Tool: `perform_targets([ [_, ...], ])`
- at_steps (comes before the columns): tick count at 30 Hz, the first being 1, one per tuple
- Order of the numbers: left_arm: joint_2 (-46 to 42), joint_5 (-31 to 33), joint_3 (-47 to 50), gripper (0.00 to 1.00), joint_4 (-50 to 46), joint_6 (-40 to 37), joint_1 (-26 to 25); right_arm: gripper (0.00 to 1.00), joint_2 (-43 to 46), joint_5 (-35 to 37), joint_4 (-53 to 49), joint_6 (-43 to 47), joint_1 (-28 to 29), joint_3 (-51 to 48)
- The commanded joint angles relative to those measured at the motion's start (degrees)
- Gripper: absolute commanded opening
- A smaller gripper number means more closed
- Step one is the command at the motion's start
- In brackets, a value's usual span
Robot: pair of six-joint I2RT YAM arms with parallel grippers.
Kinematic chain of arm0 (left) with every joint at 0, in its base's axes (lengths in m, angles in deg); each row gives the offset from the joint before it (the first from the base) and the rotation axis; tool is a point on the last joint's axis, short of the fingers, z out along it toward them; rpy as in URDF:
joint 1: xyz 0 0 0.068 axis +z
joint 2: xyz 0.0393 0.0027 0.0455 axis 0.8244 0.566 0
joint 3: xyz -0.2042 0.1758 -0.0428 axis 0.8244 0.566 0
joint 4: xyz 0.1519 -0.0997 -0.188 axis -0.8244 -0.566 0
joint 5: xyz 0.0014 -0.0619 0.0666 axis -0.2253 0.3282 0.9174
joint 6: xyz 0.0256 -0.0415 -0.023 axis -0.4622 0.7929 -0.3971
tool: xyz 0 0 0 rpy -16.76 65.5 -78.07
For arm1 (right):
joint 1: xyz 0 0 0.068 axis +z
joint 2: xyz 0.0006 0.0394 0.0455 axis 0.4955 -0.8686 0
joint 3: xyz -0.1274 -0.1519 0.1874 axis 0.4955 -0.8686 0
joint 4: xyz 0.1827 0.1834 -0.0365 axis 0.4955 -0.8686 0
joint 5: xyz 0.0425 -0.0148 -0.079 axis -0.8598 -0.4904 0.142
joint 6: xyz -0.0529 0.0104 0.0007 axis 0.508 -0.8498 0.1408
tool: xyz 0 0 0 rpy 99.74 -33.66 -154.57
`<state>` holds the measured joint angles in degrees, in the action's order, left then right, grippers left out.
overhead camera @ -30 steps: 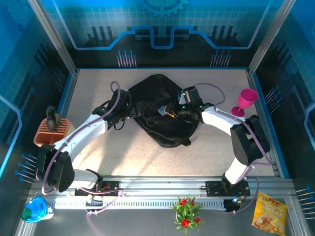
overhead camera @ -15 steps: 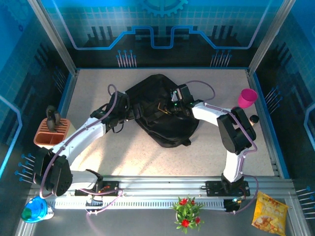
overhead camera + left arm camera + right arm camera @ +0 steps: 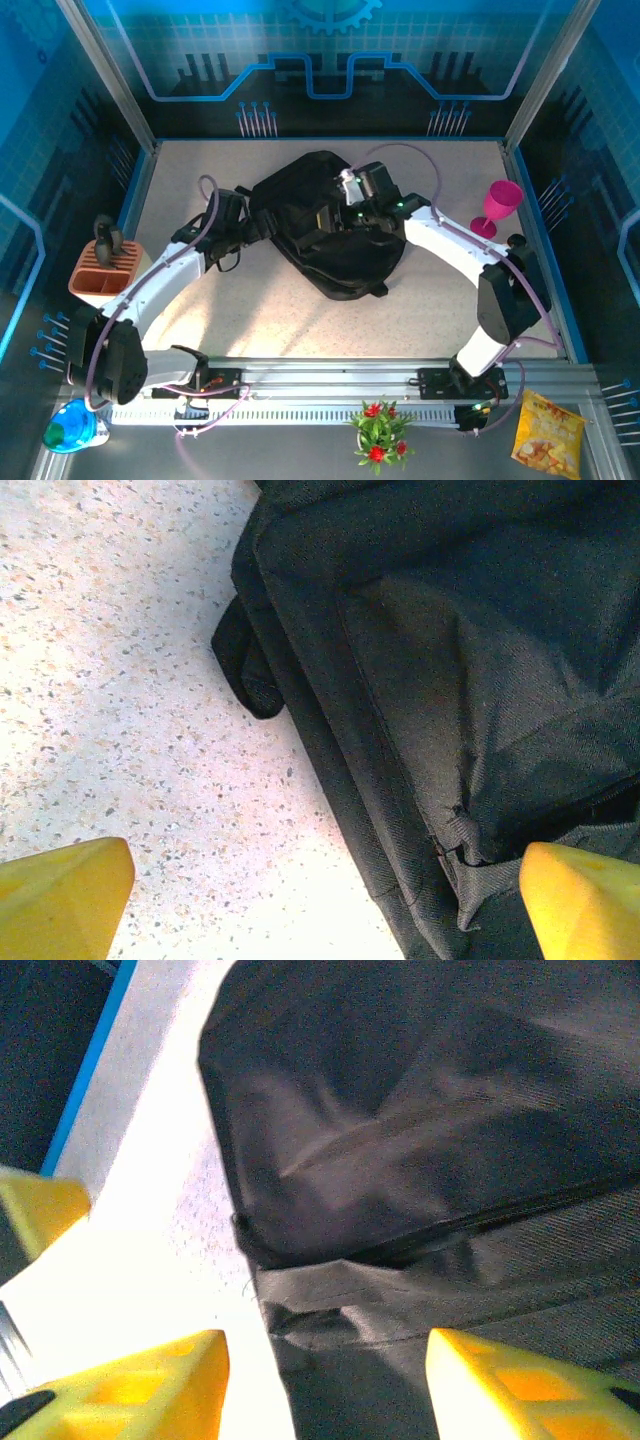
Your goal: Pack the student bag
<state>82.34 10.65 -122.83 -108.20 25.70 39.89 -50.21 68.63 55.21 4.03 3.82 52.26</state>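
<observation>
The student bag [image 3: 335,235] is a large black fabric backpack lying flat in the middle of the table. My left gripper [image 3: 262,224] is at the bag's left edge. In the left wrist view it [image 3: 325,910] is open wide, one yellow fingertip [image 3: 60,900] over bare table and the other over the bag's seam [image 3: 400,780]. My right gripper [image 3: 332,210] hovers over the upper middle of the bag. In the right wrist view it [image 3: 330,1380] is open, with a fold of bag fabric [image 3: 400,1210] lying between the fingers, not pinched.
A pink goblet [image 3: 503,205] stands at the right edge. An orange holder [image 3: 103,268] sits at the left. Near the front rail are a blue object [image 3: 72,427], a small red-flowered plant [image 3: 378,428] and a yellow snack bag [image 3: 548,432]. Blue walls enclose the table.
The right gripper has slid left and up across the bag and its fingers have spread apart. The left gripper has shifted a little left along the bag's edge, still open.
</observation>
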Motion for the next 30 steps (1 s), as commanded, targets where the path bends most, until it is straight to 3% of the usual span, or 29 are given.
perform_targets([
  [1, -1.92, -1.64, 0.92, 0.99, -0.54, 1.62, 1.13, 0.57, -4.61, 1.63, -10.4, 14.23, 3.13, 6.43],
  [11, -4.18, -2.18, 1.41, 0.99, -3.72, 1.56, 2.37, 0.57, -21.38, 3.05, -19.97, 30.08, 7.17, 24.71],
  [19, -4.08, -3.81, 1.55, 0.99, -4.13, 1.27, 2.89, 0.52, -29.1, 7.39, -20.5, 29.68, 6.68, 32.23],
  [30, -2.76, -5.09, 0.82, 0.99, -4.26, 1.0, 3.16, 0.6, -30.15, 1.77, -23.27, 31.95, 6.12, 33.13],
])
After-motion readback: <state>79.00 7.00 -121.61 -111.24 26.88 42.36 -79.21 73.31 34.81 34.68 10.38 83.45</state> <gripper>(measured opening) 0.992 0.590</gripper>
